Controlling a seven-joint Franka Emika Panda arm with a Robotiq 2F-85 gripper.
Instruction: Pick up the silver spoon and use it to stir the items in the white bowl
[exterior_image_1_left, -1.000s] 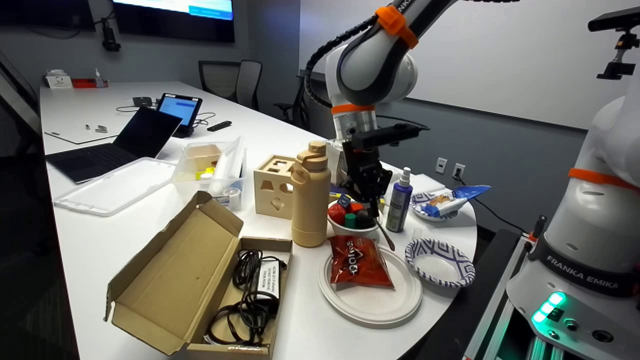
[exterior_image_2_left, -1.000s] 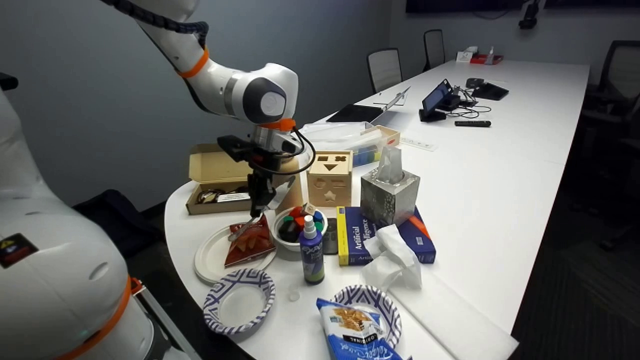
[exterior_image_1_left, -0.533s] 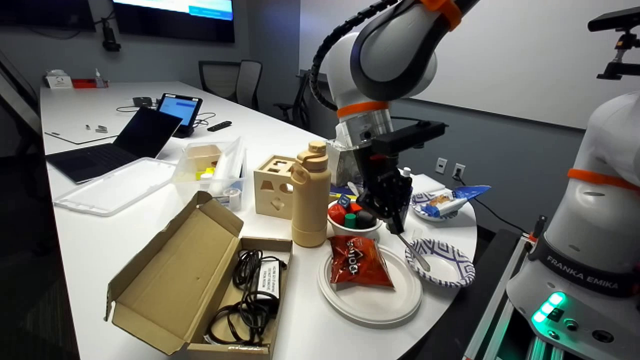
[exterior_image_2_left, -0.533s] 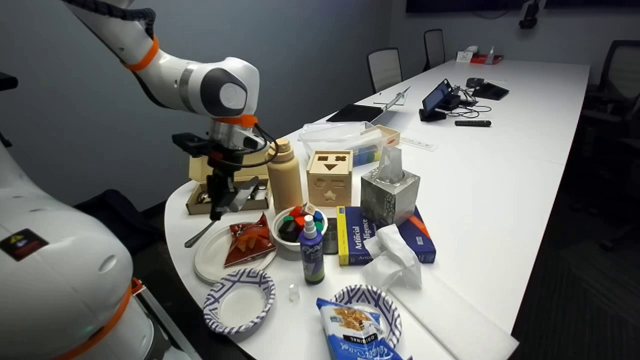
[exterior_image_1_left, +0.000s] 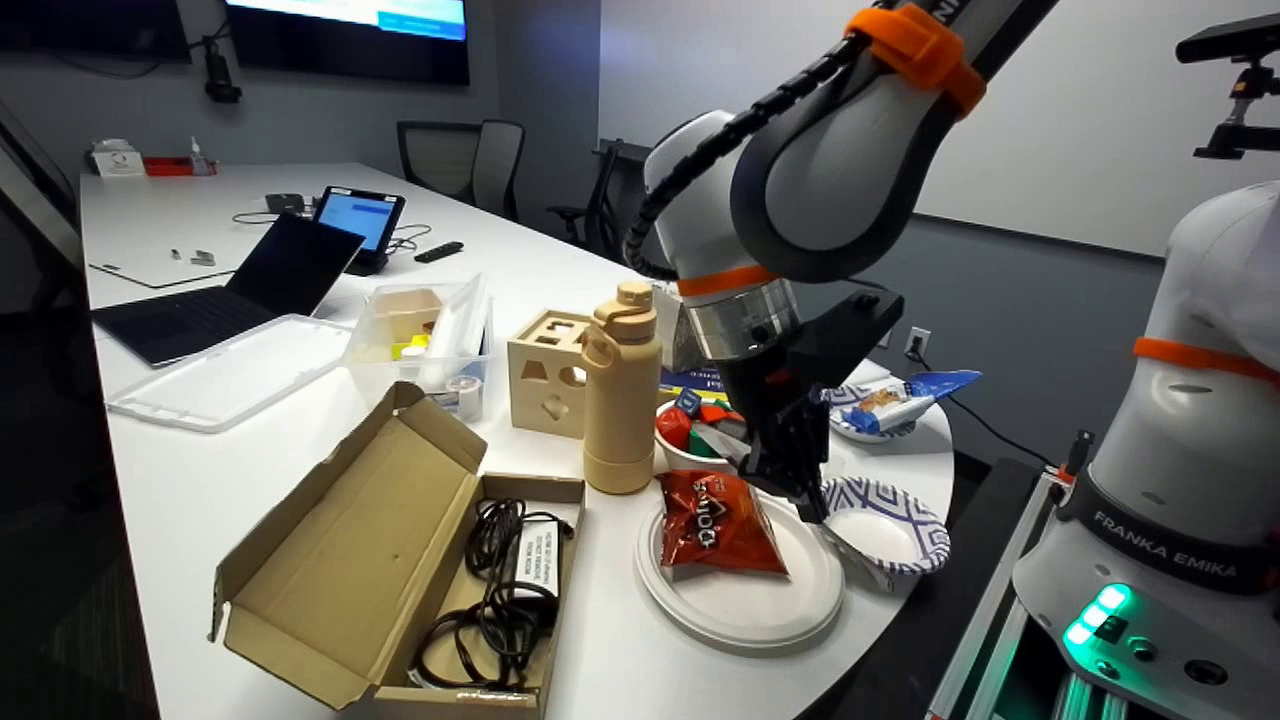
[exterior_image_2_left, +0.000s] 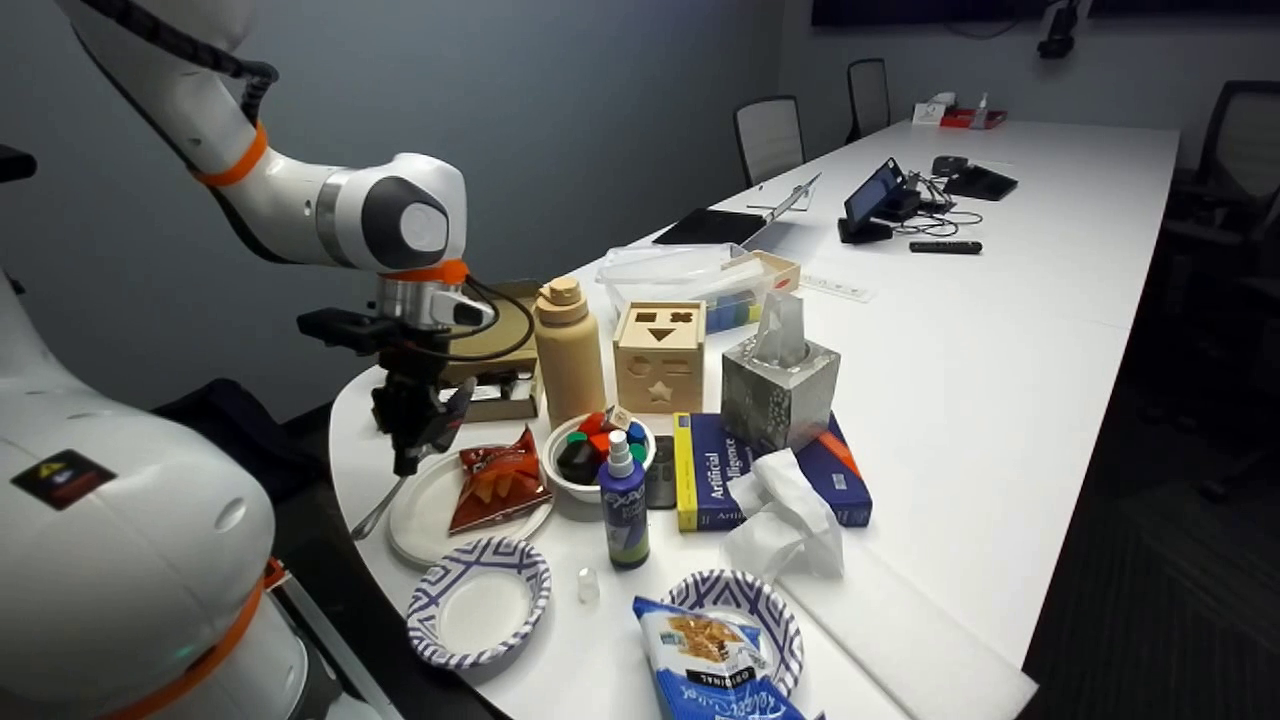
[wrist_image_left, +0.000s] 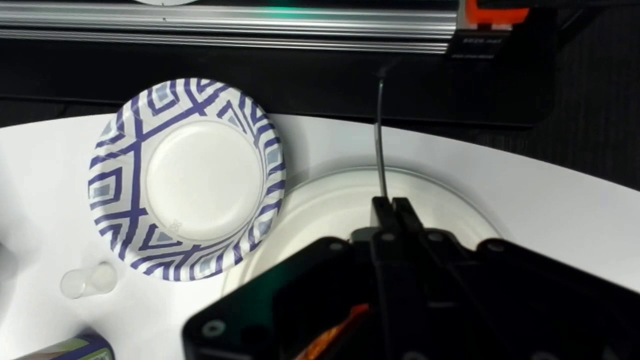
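Observation:
The silver spoon (exterior_image_1_left: 860, 560) is clamped between the shut fingertips of my gripper (exterior_image_1_left: 812, 512) and held tilted. Its slender end points down toward the robot base; in the wrist view the spoon (wrist_image_left: 379, 145) reaches past the table edge. A broad grey piece in line with it shows behind the gripper, seemingly its other end. In an exterior view my gripper (exterior_image_2_left: 405, 465) hangs above the far edge of the flat plate, away from the white bowl (exterior_image_2_left: 590, 492). The bowl holds the items (exterior_image_2_left: 578, 460): red, green, blue and black pieces. The wrist view does not show the bowl.
The red snack bag (exterior_image_2_left: 503, 480) lies on the flat white plate (exterior_image_2_left: 420, 520). A patterned dish (exterior_image_2_left: 478, 610) stands in front. A purple spray bottle (exterior_image_2_left: 625, 515), a tan bottle (exterior_image_2_left: 570, 350), a wooden box (exterior_image_2_left: 660, 360) and a book (exterior_image_2_left: 705, 470) surround the bowl.
My gripper has carried the spoon away from the white bowl, across the plate toward the robot base and table edge, and has stayed at about the same height. The bowl, items, bag and plate stay in place.

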